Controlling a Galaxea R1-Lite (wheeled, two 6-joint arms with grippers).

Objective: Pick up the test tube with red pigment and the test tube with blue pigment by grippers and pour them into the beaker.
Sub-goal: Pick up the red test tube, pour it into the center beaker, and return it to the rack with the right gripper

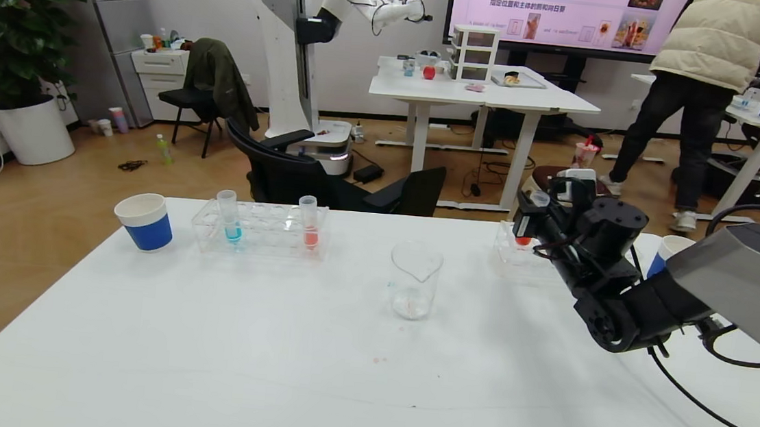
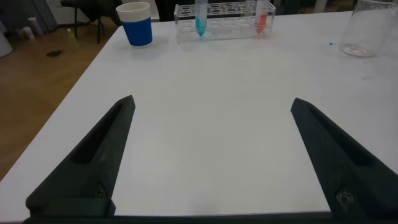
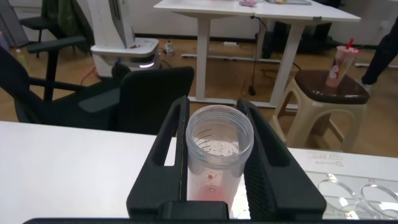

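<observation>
While the right hand (image 1: 536, 222) reaches to the far right of the table (image 1: 271, 355), its fingers (image 3: 168, 149) are closed on the test tube with red pigment (image 3: 219, 155) — the tube stands upright between them, above a clear rack (image 1: 511, 252) at the far right. The beaker (image 1: 414, 280) stands near the table's middle, well apart from that hand. At the far left, the test tube with blue pigment (image 1: 227, 217) sits upright in another rack (image 1: 258, 230) with a salmon-orange tube (image 1: 308, 223), a paper cup (image 1: 144, 221) just left of it. The left hand (image 2: 211, 155) hovers low over the near-left table — fingers spread wide, holding nothing
</observation>
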